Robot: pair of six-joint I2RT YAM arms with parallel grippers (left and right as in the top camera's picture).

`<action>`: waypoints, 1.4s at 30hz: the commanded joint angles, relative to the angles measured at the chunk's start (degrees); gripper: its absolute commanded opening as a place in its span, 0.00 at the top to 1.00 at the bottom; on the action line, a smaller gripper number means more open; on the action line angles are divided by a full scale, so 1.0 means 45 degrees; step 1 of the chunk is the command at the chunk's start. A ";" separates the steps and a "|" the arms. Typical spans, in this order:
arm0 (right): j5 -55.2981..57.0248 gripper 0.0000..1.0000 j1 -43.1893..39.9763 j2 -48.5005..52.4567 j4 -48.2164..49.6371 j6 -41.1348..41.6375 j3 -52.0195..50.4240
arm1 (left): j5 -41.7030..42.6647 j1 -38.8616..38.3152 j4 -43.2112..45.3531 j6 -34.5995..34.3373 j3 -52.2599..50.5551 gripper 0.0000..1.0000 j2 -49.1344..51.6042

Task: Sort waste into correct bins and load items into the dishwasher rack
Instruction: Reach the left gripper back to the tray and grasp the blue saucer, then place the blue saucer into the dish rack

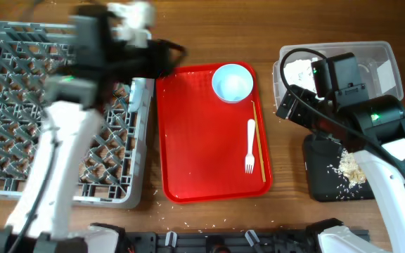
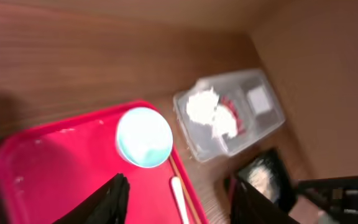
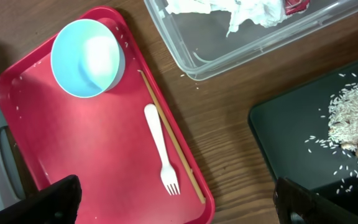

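Your left gripper (image 2: 180, 186), blurred overhead, stands apart and empty. Your right gripper (image 3: 176, 194) stands wide; its arm hides part of the clear rectangular plastic tub (image 1: 389, 62).

A pale blue bowl (image 2: 144, 137) sits on the red tray (image 2: 55, 174) — at its two o'clock, the clear tub (image 2: 267, 121) holding a white napkin (image 2: 202, 107).

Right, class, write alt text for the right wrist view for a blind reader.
A red tray holds a pale blue bowl, white fork and wooden stick; beside it sit a clear tub holding a napkin and a black tray with rice.
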 commanded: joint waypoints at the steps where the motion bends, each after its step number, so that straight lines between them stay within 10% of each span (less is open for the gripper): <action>1: 0.0126 0.00 -0.0015 0.0034 0.0029 -0.0136 0.0141 | -0.3871 -0.2535 0.0821 0.1632 -0.0005 0.46 0.1870; 7: 0.0126 0.00 -0.0015 0.0034 0.0034 -0.0131 0.0141 | -0.4697 -0.4847 0.2764 0.5479 0.0000 0.52 0.5785; 12: 0.0126 0.00 -0.0015 0.0034 0.0034 -0.0131 0.0141 | -0.5051 -0.5003 0.3317 0.5459 -0.0005 0.52 0.7548; 21: 0.0126 0.00 -0.0015 0.0034 0.0029 -0.0131 0.0141 | -0.3750 -0.5003 -0.1433 0.5017 0.0000 0.56 0.7606; 34: 0.0126 0.00 -0.0015 0.0034 0.0034 -0.0126 0.0141 | -0.1787 -0.5003 -0.3410 0.4425 0.0000 0.96 0.7349; 42: 0.0126 0.00 -0.0015 0.0034 0.0039 -0.0131 0.0141 | -0.0767 -0.4755 -0.3449 0.2603 0.0437 0.96 0.5323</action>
